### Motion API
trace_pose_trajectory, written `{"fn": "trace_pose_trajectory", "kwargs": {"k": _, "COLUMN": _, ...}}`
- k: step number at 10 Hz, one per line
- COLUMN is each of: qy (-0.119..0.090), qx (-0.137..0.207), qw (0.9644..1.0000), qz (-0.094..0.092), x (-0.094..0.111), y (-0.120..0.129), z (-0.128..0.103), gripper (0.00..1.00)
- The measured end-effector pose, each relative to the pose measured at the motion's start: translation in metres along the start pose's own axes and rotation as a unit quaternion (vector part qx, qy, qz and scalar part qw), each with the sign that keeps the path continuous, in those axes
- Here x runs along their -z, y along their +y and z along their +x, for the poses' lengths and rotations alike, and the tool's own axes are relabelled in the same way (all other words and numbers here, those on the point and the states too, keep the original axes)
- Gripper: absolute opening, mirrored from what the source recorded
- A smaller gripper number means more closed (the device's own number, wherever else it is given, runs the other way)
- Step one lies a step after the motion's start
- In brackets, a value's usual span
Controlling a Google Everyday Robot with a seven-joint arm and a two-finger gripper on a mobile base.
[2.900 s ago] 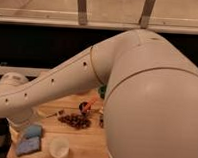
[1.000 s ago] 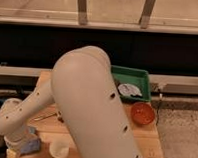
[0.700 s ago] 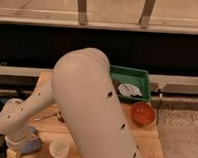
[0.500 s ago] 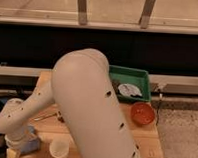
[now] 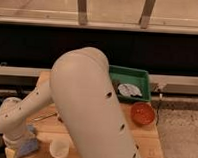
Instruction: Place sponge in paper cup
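The step in hand looks like the grasp: the sponge (image 5: 29,147) lies flat on the counter (image 5: 144,138) at its front left corner, not yet lifted. The cup (image 5: 59,148) stands upright just to the right of it, near but apart, its mouth open.

To do this well, the end effector (image 5: 15,143) should come straight down over the sponge so that one finger lands on each long side. It should then close firmly enough to squeeze the soft block a little narrower. The sponge looks about as long as the cup is wide, so it probably needs to go in end first or tilted. If it is laid flat across the rim it could perch there or tip the light cup over. The sideways carry is short, so a clear lift before moving right should keep the sponge from knocking the cup.

The end effector sits low at the left end of the arm (image 5: 86,108), right at the sponge's left edge. It is released, spread wide but not fully, and nothing appears held. Whether a finger already touches the sponge cannot be told, since the wrist hides that spot.
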Motion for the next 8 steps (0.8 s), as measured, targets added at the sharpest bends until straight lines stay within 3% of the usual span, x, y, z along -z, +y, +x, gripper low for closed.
{"fn": "trace_pose_trajectory", "kwargs": {"k": 3, "qy": -0.002, "qx": -0.001, "qw": 0.9999, "qz": 0.012, "x": 0.009, "y": -0.004, "z": 0.000, "gripper": 0.80}}
{"fn": "trace_pose_trajectory", "kwargs": {"k": 8, "qy": 0.001, "qx": 0.003, "qw": 1.0000, "qz": 0.001, "x": -0.003, "y": -0.007, "z": -0.003, "gripper": 0.80}}
